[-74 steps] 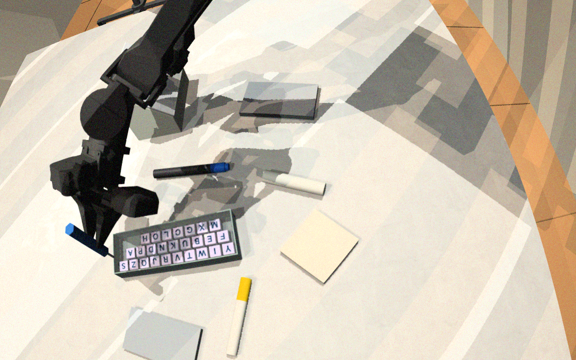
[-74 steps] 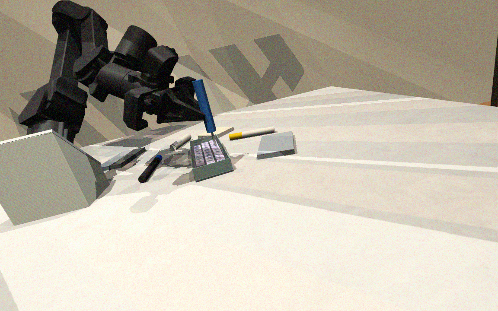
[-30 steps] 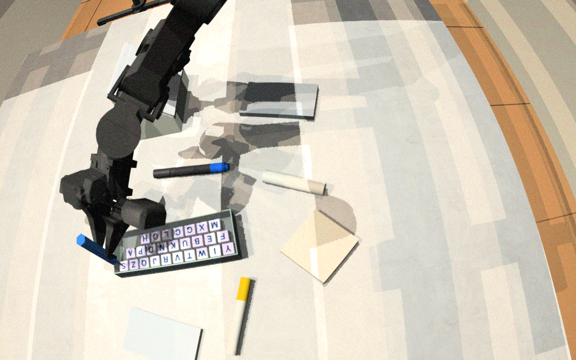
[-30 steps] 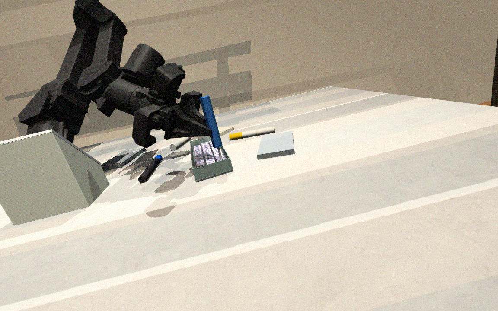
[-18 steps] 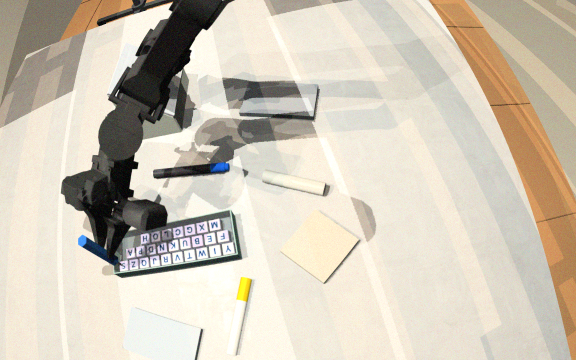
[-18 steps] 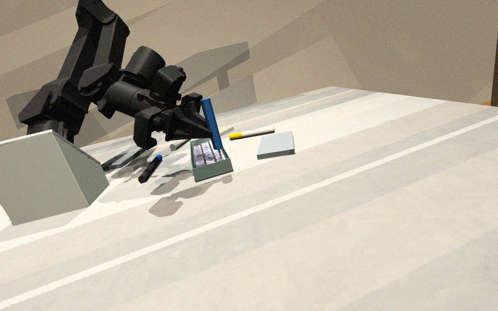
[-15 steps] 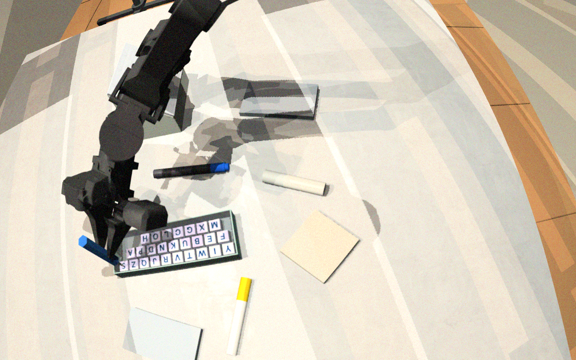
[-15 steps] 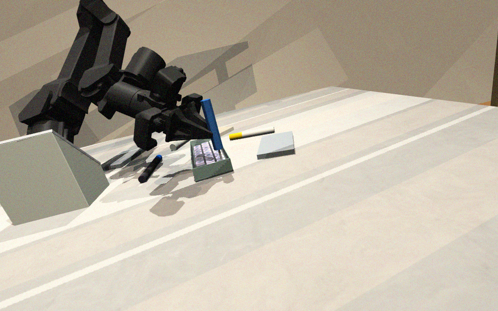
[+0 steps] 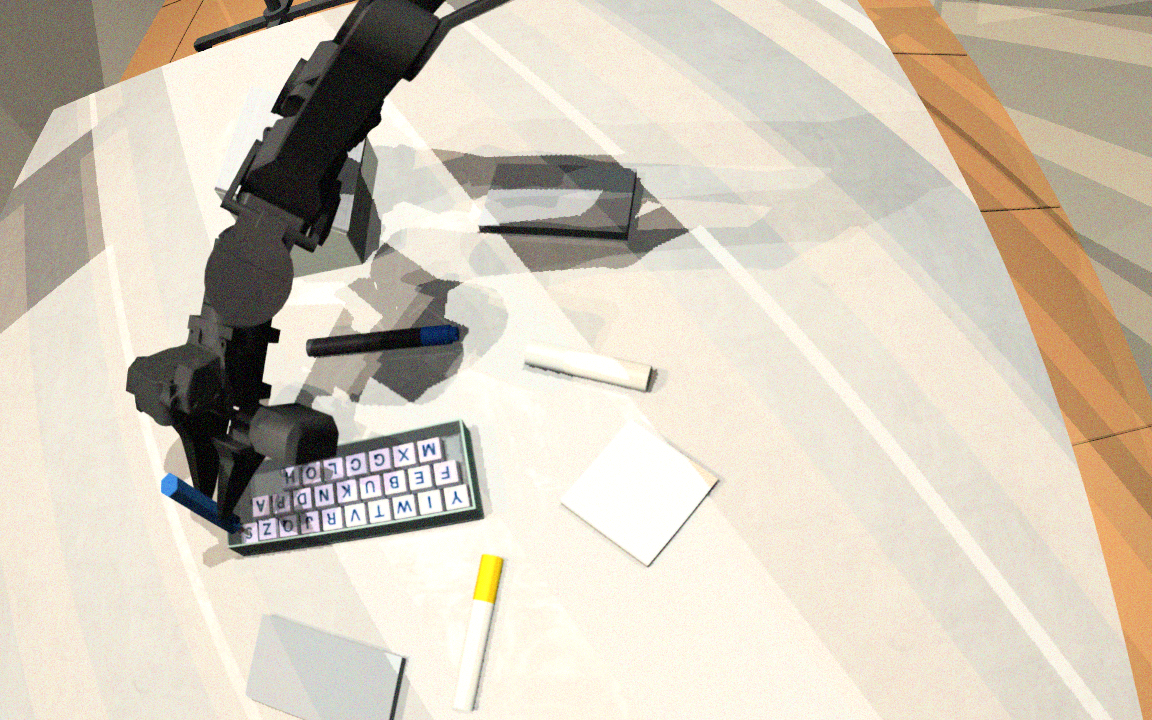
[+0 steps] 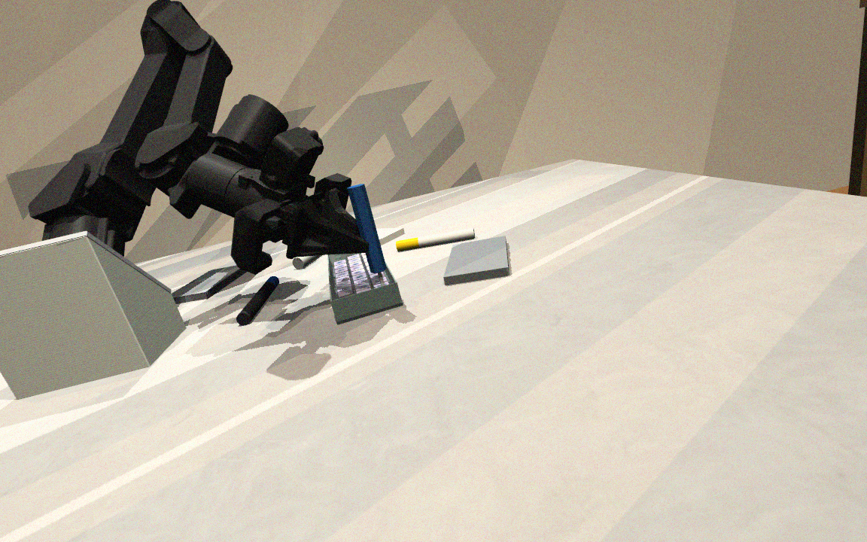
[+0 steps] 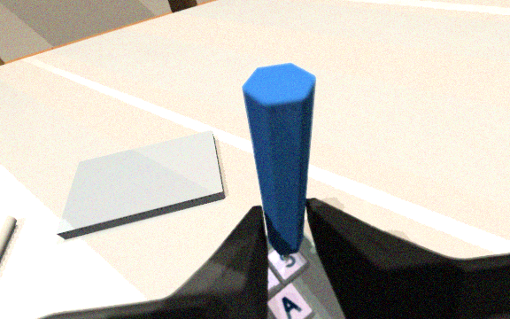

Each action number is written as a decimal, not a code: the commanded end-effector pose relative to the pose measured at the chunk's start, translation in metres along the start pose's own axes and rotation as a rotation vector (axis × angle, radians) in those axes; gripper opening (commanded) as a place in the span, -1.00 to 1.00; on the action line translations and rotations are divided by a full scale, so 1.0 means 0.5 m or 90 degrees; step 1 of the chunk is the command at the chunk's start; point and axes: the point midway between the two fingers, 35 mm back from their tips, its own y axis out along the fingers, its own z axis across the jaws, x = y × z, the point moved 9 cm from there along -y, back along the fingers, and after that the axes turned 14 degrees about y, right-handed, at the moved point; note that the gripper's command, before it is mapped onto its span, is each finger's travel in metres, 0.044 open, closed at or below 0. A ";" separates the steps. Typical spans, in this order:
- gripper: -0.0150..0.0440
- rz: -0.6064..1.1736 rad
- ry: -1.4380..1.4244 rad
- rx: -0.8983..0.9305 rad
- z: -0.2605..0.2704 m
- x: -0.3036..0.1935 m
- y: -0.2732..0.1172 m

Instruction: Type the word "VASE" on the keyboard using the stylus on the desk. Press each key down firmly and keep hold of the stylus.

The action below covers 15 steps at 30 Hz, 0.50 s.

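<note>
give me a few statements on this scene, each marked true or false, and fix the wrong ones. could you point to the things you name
1. The hand (image 9: pixel 226 517) (image 10: pixel 367 248) (image 11: pixel 284 211) grips the blue stylus (image 9: pixel 200 504) (image 10: pixel 366 226) (image 11: pixel 282 151). True.
2. The stylus tip is over the M key (image 9: pixel 427 447). False: it is at the S key (image 9: pixel 248 532) (image 11: pixel 289 262).
3. The yellow-capped marker (image 9: pixel 478 631) (image 10: pixel 436 239) lies inside the keyboard (image 9: pixel 356 539) (image 10: pixel 369 312). False: it lies on the table beside it.
4. The A key (image 9: pixel 260 505) (image 11: pixel 289 306) is in the keyboard's middle row. True.
5. The blue-capped pen (image 9: pixel 365 342) (image 10: pixel 258 300) stands upright. False: it lies flat.
</note>
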 end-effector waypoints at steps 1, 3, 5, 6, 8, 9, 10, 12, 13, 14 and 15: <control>-0.22 0.002 0.003 -0.002 -0.001 0.000 -0.001; -0.22 0.002 0.003 -0.002 -0.001 0.001 -0.001; -0.22 0.002 0.003 -0.002 -0.001 0.001 -0.001; -0.22 0.002 0.003 -0.002 0.000 0.001 -0.001; -0.22 0.002 0.003 -0.002 0.001 0.005 -0.003; -0.22 0.002 0.003 -0.002 0.001 0.007 -0.004; -0.22 0.002 0.003 -0.002 0.002 0.011 -0.005; -0.22 0.002 0.003 -0.003 0.004 0.018 -0.009; -0.22 0.002 0.003 -0.003 0.005 0.022 -0.011; -0.22 0.002 0.003 -0.003 0.006 0.027 -0.013; -0.22 0.002 0.003 -0.003 0.007 0.031 -0.016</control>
